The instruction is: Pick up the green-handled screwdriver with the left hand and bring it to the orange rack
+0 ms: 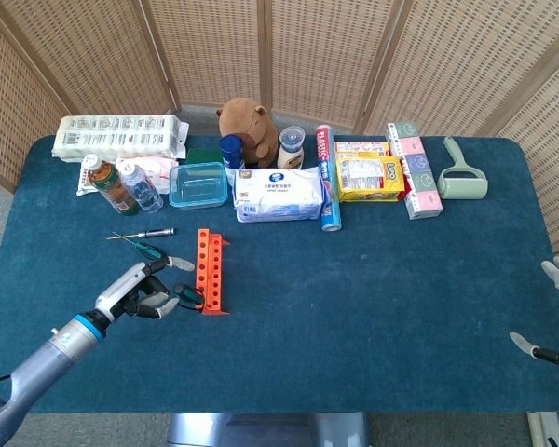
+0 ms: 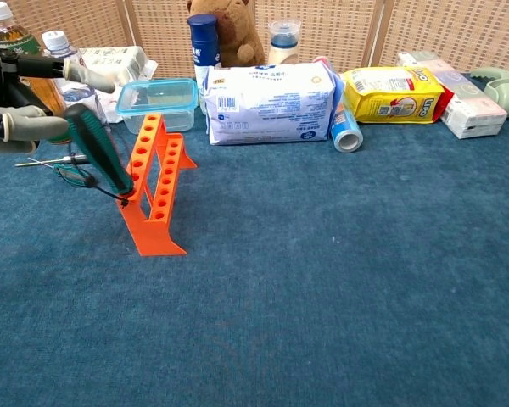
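The left hand [image 1: 147, 291] sits just beside the orange rack [image 1: 211, 271], the green-handled screwdriver [image 2: 100, 158] leaning against the rack's near end. Just beyond the hand lie a small screwdriver [image 1: 151, 250] and a thin metal tool [image 1: 142, 233]; farther past them a clear box [image 1: 198, 184], bottles [image 1: 119, 186] and a wipes pack [image 1: 279, 195] line the back. On the far side of the rack from the hand, bare blue surface [image 1: 373, 307] stretches toward the right hand [image 1: 557, 317].
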